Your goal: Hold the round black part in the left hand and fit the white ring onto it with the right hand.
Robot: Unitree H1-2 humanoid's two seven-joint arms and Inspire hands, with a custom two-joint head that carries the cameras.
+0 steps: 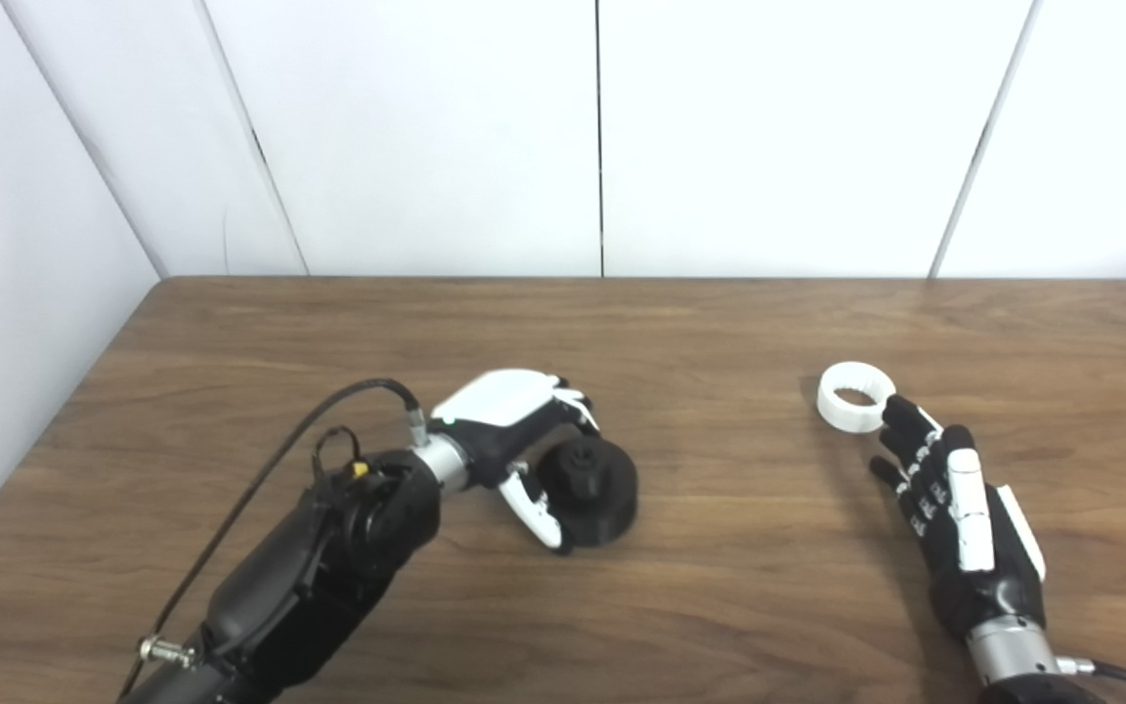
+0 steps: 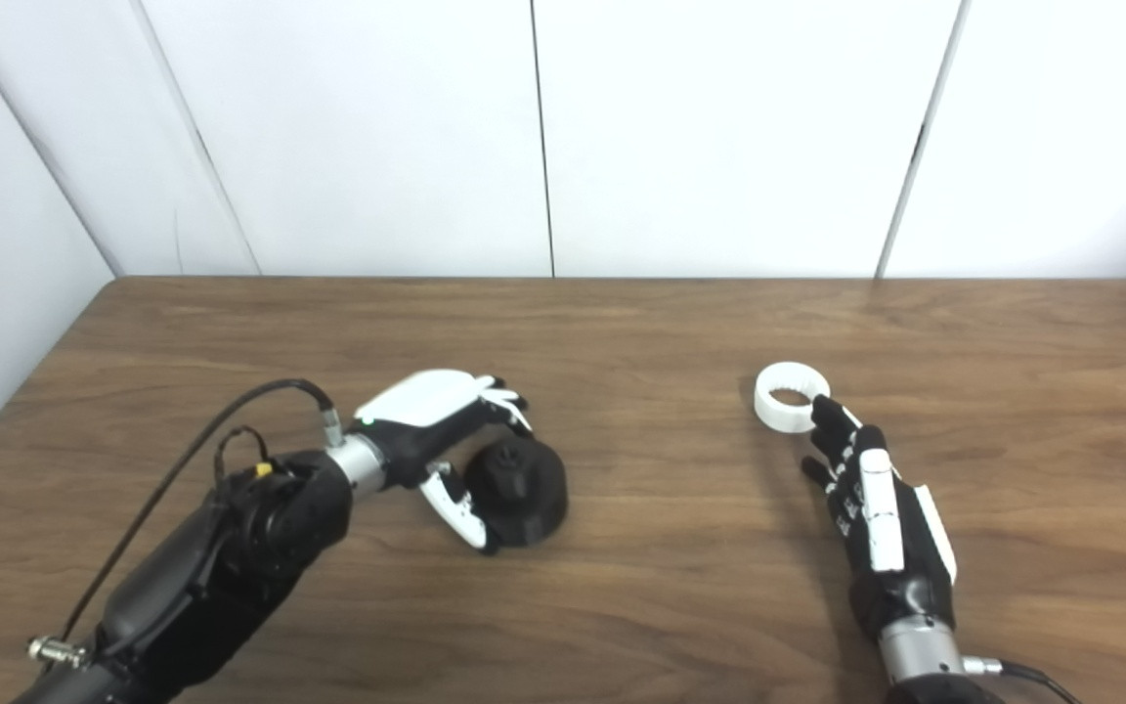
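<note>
The round black part [image 1: 590, 489] lies on the wooden table [image 1: 700, 332], left of centre. My left hand [image 1: 509, 420] is partly closed and cups it from the left, fingers behind it and the thumb at its near left side; it also shows in the right eye view [image 2: 426, 411]. The white ring [image 1: 853, 396] lies flat on the table to the right. My right hand [image 1: 954, 508] is open and stretched out flat just below the ring, with its fingertips [image 1: 900, 411] at the ring's near right edge.
White wall panels stand along the table's far edge and on the left. A black cable [image 1: 328, 411] loops from the left forearm above the table.
</note>
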